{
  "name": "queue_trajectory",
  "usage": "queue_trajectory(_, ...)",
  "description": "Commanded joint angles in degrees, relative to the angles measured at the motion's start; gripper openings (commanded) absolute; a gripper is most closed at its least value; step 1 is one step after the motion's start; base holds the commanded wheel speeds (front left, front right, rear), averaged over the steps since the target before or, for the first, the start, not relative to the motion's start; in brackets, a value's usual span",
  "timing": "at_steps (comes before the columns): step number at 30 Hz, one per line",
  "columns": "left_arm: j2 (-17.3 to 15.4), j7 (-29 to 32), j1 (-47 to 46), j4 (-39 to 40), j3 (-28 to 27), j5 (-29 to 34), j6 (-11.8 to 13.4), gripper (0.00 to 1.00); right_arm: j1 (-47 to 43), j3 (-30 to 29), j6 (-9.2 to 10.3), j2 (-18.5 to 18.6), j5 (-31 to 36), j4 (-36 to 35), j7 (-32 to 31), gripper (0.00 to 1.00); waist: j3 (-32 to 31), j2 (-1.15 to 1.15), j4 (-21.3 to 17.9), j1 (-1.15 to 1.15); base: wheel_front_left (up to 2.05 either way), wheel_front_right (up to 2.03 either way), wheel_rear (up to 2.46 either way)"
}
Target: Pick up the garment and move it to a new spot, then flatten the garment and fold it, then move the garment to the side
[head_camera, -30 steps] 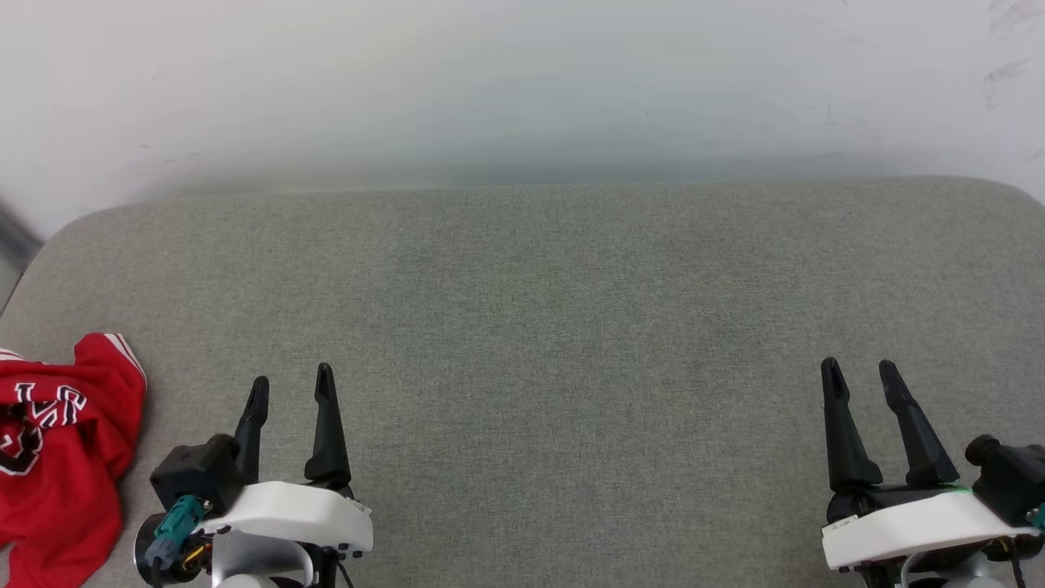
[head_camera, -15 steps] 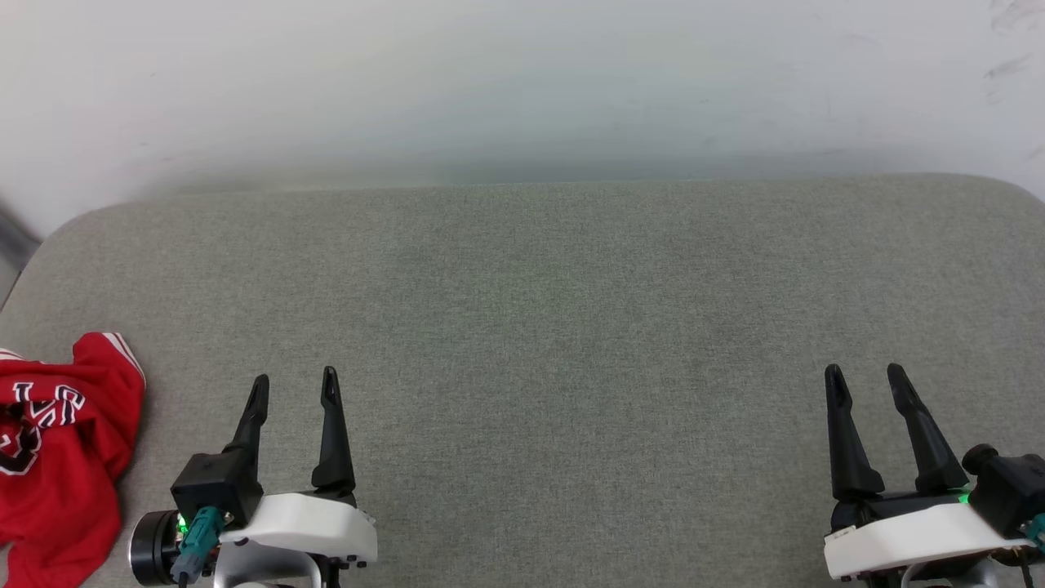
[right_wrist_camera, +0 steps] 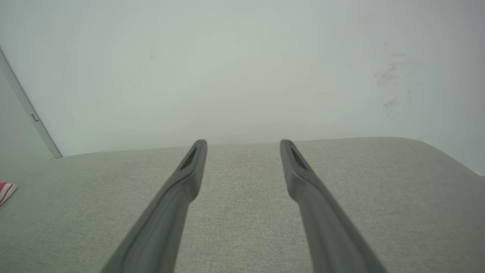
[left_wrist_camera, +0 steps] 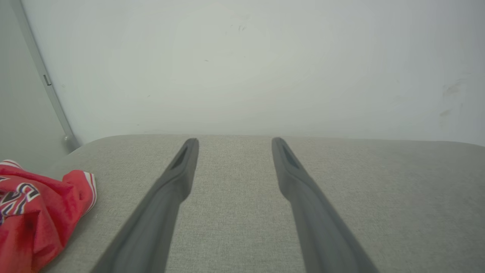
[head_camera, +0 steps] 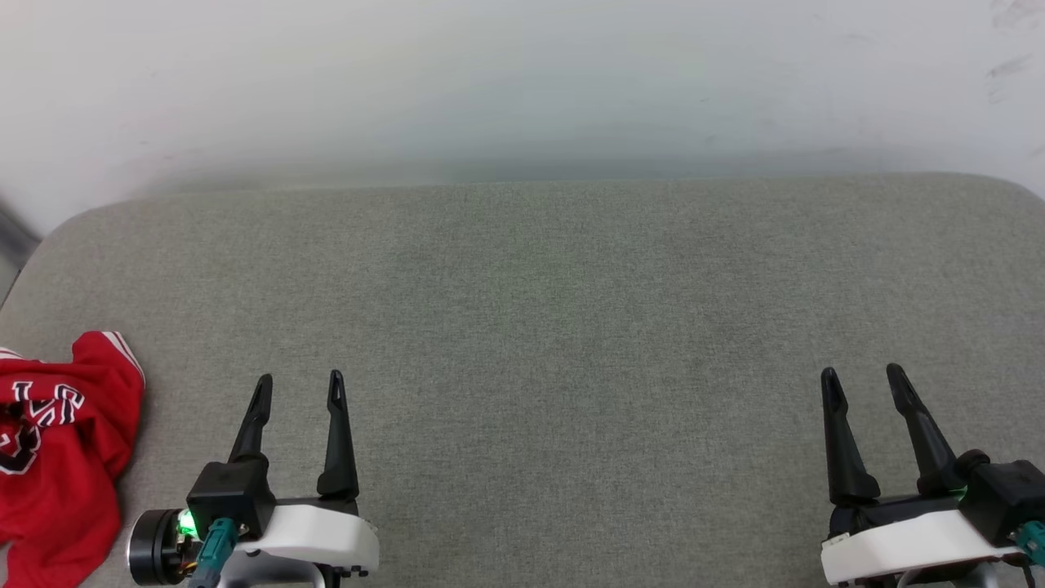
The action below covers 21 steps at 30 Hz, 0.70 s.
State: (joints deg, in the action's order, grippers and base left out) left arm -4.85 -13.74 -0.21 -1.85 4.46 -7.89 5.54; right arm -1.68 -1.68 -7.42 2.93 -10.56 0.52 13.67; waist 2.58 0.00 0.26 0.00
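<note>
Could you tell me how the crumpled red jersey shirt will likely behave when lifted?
The crumpled red jersey T-shirt is probably floppy: it lies in soft folds, so it should drape from wherever it is pinched. It looks thin, so likely light. On the grey cushion, a push would probably bunch it rather than slide it.

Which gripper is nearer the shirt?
The left gripper: the shirt lies crumpled just beside it, while the right gripper is far across the cushion.

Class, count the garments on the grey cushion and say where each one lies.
1. The red shirt lies crumpled at the left edge of the cushion, left of the left end effector and apart from it. The picture's edge cuts it off, so another could be hidden there.
</note>
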Motion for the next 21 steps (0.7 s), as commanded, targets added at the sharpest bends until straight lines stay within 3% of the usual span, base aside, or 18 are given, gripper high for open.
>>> queue_trajectory(1,0.1,-0.4,0.5,0.4,-0.2,1.2,-0.3,1.0,-0.4,0.0,-0.12,-0.1,1.0,-0.4,0.5,1.0,0.1,0.0,0.0,0.0,0.0,0.0,0.0)
queue_trajectory(13,1.1,-1.6,0.8,0.4,-1.4,5.8,-1.8,1.0,-0.8,0.2,-0.12,-0.1,3.1,-0.5,1.7,1.0,0.8,0.0,0.0,0.0,0.0,0.0,0.0)
queue_trajectory(21,1.6,-1.5,0.7,-0.1,-2.5,5.1,-3.0,1.0,-0.6,-0.1,-0.06,-0.1,0.0,0.3,1.5,1.0,0.9,0.0,0.0,0.0,0.0,0.0,0.0)
